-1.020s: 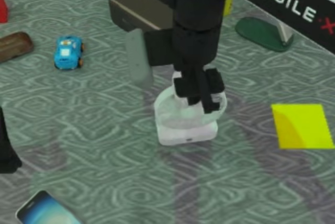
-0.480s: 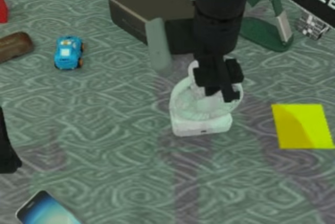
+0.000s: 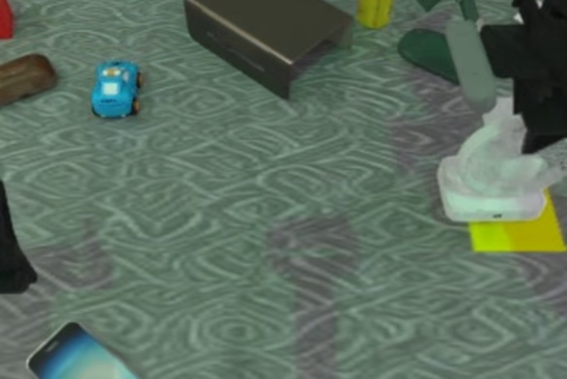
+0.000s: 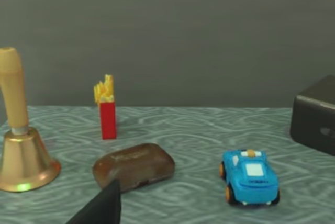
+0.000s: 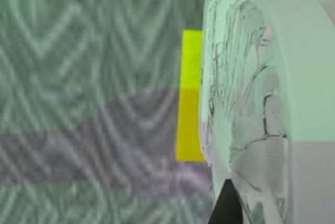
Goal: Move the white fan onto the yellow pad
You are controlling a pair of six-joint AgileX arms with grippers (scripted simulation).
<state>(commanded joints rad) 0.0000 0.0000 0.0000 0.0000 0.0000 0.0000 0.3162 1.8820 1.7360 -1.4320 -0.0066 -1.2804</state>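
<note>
right gripper (image 3: 532, 104) pinches the small white plastic fan with round grilled cage (image 3: 494, 175) at the table's right, over the flat bright yellow square pad (image 3: 523, 235) but overhanging its left edge. releasing here risks an off-centre, tipping fan. left gripper (image 3: 11, 259) parked at left edge, can't tell its state.

No writing, number or brand mark can be read anywhere from where I stand. The brown block (image 4: 134, 165) near the blue toy car (image 4: 249, 177) carries a faint raised line across its top, too blurred to make out. The phone (image 3: 78, 357) at the surface's near edge shows only a glowing screen.
</note>
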